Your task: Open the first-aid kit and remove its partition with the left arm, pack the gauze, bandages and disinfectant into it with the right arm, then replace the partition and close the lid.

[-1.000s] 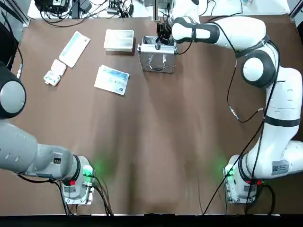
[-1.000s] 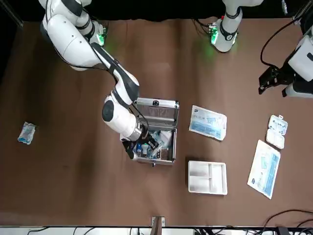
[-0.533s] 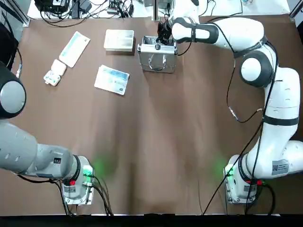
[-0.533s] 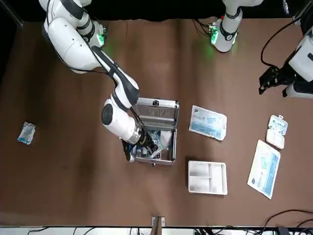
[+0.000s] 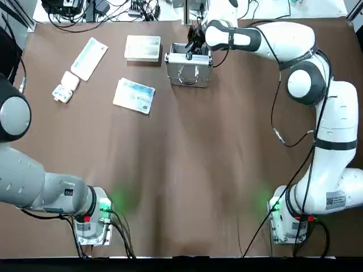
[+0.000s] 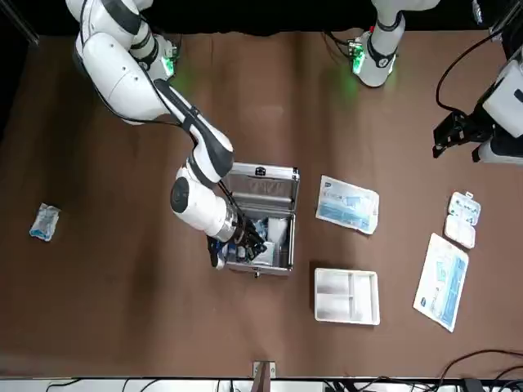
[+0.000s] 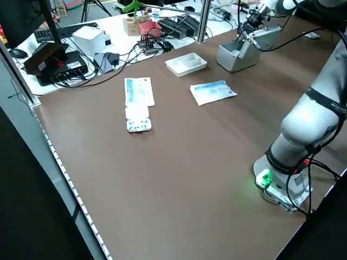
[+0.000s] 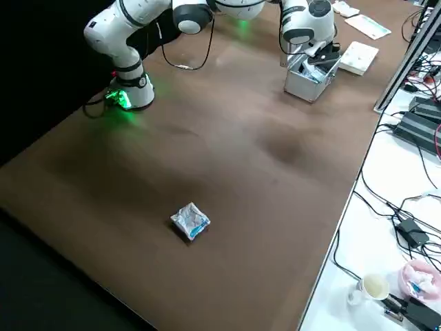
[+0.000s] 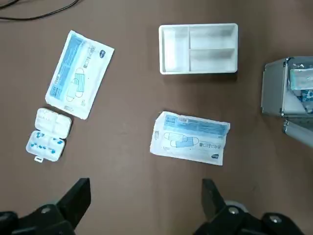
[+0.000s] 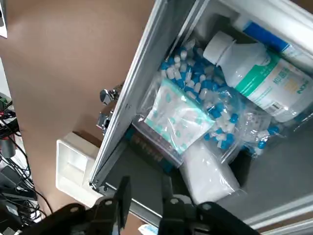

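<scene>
The silver first-aid kit [image 5: 188, 72] stands open with its lid [image 6: 261, 186] upright. My right gripper [image 10: 145, 188] hovers over the open case [image 10: 146, 83], its fingers a narrow gap apart with nothing between them; it also shows in the front view [image 6: 245, 242]. Inside lie the white disinfectant bottle [image 10: 254, 73], a bag of blue-white capsules, a small teal packet [image 10: 178, 115] and a white pad [image 10: 208, 174]. The pale partition [image 5: 142, 47] rests on the table beside the case. My left gripper [image 9: 142, 196] is parked high over the table's left side, open and empty.
A flat blue-white pack [image 5: 134, 95], a long pale pack [image 5: 89, 58] and a small pill box [image 5: 65, 88] lie left of the case. A crumpled blue-white packet [image 6: 45, 220] sits alone far out on the right arm's side. Cables and equipment line the far edge.
My right gripper has shifted slightly toward the far edge of the table over the case. The small teal packet has moved from under the gripper down into its place in the case. Nothing else has moved.
</scene>
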Motion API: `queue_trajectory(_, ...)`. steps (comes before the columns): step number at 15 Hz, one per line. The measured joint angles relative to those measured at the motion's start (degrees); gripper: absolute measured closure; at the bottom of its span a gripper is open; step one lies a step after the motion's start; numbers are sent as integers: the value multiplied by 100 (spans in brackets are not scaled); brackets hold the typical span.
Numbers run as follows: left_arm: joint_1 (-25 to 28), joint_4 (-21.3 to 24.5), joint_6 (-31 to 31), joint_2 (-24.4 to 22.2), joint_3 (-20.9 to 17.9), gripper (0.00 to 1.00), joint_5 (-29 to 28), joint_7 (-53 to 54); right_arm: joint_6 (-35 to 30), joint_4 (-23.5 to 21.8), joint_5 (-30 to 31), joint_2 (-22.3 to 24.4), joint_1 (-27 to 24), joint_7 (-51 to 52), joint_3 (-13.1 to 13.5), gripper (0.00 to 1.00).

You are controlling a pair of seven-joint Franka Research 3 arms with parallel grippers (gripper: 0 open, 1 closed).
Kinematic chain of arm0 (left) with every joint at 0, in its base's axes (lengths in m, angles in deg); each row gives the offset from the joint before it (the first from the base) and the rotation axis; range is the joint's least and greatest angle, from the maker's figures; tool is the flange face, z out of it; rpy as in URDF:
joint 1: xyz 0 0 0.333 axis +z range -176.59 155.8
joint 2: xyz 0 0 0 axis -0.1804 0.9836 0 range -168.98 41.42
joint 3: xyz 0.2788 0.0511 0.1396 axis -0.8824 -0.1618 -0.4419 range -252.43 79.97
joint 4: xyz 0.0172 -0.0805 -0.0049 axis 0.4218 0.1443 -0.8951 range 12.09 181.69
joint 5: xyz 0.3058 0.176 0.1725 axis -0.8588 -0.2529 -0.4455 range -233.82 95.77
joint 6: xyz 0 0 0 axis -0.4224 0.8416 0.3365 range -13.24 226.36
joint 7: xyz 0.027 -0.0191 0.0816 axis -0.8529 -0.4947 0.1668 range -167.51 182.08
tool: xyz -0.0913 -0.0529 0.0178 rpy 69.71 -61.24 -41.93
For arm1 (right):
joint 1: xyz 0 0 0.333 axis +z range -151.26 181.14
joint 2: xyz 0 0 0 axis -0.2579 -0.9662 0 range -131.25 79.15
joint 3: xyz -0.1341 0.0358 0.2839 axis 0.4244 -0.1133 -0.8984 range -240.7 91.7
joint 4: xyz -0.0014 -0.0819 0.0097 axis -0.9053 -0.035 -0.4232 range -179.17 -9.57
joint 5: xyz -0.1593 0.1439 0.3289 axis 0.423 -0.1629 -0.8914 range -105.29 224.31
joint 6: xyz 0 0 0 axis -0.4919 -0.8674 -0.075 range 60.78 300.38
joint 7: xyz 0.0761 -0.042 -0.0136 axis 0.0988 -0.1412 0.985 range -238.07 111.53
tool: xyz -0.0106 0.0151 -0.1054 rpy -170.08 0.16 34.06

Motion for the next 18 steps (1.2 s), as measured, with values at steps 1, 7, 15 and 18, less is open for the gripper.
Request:
queue_trajectory(1,-2,5,-1,0,1,0,0,0,-16,2,-2,0,0,-4,1,68)
queue_trajectory(7,-10,33,-8,1,4,0,0,0,-900,261,-1,132,-181,295,-3,54)
queue_trajectory(15,-10,43,-34,1,7,0,0,0,-3677,579,27,622,-2322,2479,-917,51)
queue_trajectory(18,-9,54,-35,1,6,0,-4,0,-4942,594,485,870,-3636,4099,-1335,46)
